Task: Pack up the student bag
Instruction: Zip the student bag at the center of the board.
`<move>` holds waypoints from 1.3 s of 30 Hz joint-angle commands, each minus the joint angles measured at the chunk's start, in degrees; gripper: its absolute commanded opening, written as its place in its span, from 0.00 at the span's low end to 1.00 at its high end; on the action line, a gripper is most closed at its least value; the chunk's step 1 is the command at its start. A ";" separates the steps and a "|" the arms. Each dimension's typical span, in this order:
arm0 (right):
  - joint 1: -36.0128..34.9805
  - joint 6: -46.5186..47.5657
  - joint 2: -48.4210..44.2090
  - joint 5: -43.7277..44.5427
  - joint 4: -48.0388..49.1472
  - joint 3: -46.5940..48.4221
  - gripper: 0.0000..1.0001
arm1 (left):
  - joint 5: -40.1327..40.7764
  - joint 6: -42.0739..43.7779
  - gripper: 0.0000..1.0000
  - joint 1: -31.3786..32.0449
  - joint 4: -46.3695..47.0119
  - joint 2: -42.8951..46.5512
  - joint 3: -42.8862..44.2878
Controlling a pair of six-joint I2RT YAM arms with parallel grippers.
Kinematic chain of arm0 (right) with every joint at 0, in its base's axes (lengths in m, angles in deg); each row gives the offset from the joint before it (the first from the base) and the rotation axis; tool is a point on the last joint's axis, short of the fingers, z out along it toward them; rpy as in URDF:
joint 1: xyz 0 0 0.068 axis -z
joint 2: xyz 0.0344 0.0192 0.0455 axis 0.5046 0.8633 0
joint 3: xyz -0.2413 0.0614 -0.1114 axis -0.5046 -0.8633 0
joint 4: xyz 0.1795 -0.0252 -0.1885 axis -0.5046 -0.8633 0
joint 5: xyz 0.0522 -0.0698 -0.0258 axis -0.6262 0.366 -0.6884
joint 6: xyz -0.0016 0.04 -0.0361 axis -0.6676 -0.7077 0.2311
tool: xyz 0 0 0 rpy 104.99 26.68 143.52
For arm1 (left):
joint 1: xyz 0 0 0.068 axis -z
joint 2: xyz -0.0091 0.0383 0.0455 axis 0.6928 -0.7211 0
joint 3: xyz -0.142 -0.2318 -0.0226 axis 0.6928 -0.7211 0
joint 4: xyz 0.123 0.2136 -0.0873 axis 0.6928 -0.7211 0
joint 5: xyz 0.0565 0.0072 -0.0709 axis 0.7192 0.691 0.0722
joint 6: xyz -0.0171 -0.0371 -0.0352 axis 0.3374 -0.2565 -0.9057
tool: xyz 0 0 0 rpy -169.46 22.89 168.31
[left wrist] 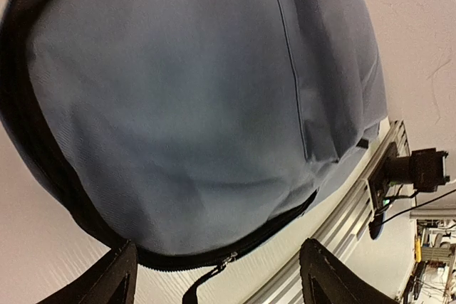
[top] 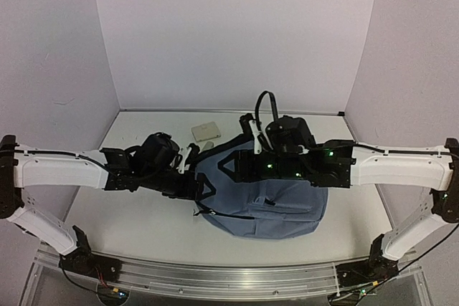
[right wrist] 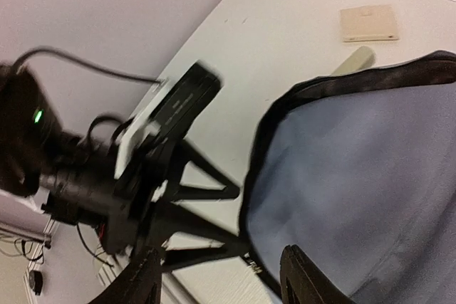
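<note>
The student bag (top: pixel 276 202), a grey-blue backpack with a black zip edge, lies flat in the middle of the table. My left gripper (top: pixel 204 193) is open at the bag's left edge. In the left wrist view the bag (left wrist: pixel 199 105) fills the frame, and its black zip pull (left wrist: pixel 206 281) lies between my open fingers (left wrist: pixel 114 279). My right gripper (top: pixel 229 166) is open over the bag's upper left rim. The right wrist view shows the bag (right wrist: pixel 370 176) on the right and the left gripper (right wrist: pixel 187 197) beside its edge. Both grippers are empty.
A flat beige card (top: pixel 206 131) lies on the table behind the bag, also in the right wrist view (right wrist: pixel 368 23). A small beige stick-shaped item (right wrist: pixel 353 62) lies at the bag's far rim. The aluminium rail (top: pixel 229 277) runs along the near edge.
</note>
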 commanded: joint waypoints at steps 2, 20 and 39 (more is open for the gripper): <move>5.80 0.02 -5.56 1.33 -1.43 -4.99 0.58 | 3.71 0.85 0.78 3.83 -0.76 1.47 -2.46; 8.19 -0.01 -11.02 -0.83 -1.50 -9.02 0.60 | -0.60 0.45 0.42 5.98 -1.18 1.95 -5.61; 8.08 6.03 -9.55 -7.43 -1.62 -9.36 0.59 | -1.01 2.67 0.00 5.98 -2.10 -1.91 -2.04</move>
